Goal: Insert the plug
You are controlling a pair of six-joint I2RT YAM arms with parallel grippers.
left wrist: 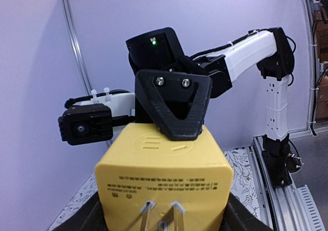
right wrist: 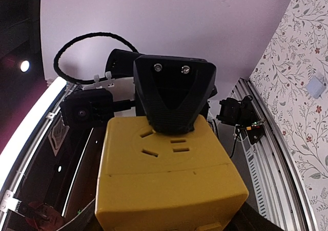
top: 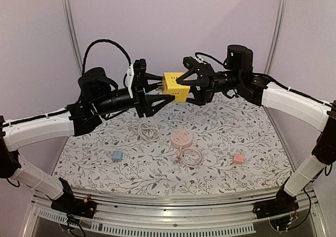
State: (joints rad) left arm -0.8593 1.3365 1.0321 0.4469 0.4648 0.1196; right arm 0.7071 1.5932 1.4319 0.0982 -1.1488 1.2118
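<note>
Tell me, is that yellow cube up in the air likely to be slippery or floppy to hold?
Probably stiff: the yellow cube looks like hard moulded plastic with flat sides, so it shouldn't flex or roll. Its smooth faces might slip in a loose grip. The metal prongs on one face look like the delicate part, likely to bend if knocked.

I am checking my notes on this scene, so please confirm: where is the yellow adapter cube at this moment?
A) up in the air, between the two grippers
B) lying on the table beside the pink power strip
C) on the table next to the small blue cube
A: the yellow adapter cube is well above the table, with the left gripper and the right gripper closing on it from opposite sides.
</note>
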